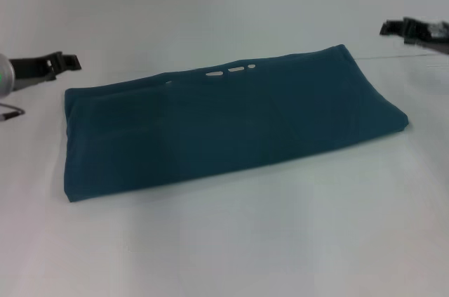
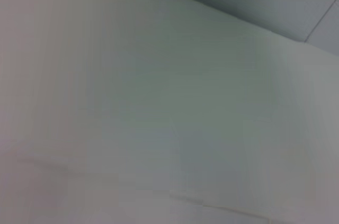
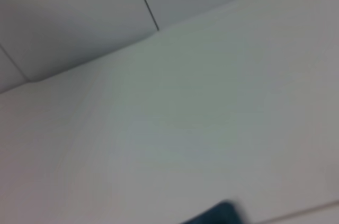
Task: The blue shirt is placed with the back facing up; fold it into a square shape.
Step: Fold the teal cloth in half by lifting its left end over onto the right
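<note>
The dark teal-blue knit shirt (image 1: 231,125) lies as a long band running left to right between both black grippers. The left gripper (image 1: 56,64) hangs just off its left end, slightly nearer than the right gripper (image 1: 410,29); neither holds cloth, and I cannot tell their jaw state.

Worktop (image 1: 224,241): plain white, matte, evenly lit, filling the head view edge to edge. Beyond its far edge in both wrist views, a pale grey wall (image 3: 69,12) with thin dark joint lines. A faint crease (image 2: 212,205) crosses the worktop surface.
</note>
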Robot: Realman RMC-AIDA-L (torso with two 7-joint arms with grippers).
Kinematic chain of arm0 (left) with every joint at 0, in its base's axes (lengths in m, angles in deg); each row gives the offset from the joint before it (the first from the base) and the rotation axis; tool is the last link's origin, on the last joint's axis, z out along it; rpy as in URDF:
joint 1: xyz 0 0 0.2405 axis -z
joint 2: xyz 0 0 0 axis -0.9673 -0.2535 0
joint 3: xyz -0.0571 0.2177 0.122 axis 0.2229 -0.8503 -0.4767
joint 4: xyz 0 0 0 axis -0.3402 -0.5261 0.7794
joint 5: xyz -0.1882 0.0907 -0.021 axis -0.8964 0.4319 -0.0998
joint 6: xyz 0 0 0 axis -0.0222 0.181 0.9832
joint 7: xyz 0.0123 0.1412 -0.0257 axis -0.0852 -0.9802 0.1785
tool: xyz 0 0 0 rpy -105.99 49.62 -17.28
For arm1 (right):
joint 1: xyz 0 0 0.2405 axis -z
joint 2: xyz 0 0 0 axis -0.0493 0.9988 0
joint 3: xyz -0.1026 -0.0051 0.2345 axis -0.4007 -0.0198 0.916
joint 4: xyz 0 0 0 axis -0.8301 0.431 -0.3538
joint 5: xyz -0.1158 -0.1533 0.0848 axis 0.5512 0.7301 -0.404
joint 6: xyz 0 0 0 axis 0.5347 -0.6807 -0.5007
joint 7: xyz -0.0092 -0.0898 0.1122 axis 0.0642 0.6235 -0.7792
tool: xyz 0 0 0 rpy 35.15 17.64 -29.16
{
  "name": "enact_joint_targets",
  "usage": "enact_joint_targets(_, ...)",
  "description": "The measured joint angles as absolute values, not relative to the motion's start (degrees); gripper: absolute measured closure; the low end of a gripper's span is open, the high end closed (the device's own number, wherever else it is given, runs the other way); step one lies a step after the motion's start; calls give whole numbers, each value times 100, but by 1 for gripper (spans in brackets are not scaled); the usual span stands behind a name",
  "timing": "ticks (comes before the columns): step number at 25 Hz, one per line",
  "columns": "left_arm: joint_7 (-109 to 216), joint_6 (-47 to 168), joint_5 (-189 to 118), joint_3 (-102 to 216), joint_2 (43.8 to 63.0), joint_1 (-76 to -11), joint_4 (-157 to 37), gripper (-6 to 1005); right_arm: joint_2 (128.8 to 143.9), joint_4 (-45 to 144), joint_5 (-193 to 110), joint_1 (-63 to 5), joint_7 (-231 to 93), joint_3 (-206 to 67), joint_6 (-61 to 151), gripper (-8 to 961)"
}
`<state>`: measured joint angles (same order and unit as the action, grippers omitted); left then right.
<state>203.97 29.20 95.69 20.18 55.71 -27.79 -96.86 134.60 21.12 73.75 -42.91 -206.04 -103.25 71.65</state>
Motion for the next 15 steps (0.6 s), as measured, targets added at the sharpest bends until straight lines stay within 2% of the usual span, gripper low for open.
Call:
enact_joint_targets(2, 20392, 2629, 9345, 2017, 5636, -2959, -9936, 455, 13499, 1760, 6867, -3900, -20412, -10310, 7832, 359)
enact_joint_targets(6, 20196, 1735, 8370, 2006, 5824, -3574, -10623, 455, 13504, 1363, 5622, -3103, -19875, -10186, 9363, 363)
enact_joint_targets(9, 20063, 995, 7510, 2018, 5863, -4047, -10724, 455, 13469, 1385, 4979, -2621, -19525, -10025, 10368, 365)
enact_joint_targets(15, 19936, 313, 6634, 2239, 5999, -4648, -10615, 455, 13547, 1426, 4718, -2074, -19107, -9541, 11735, 370)
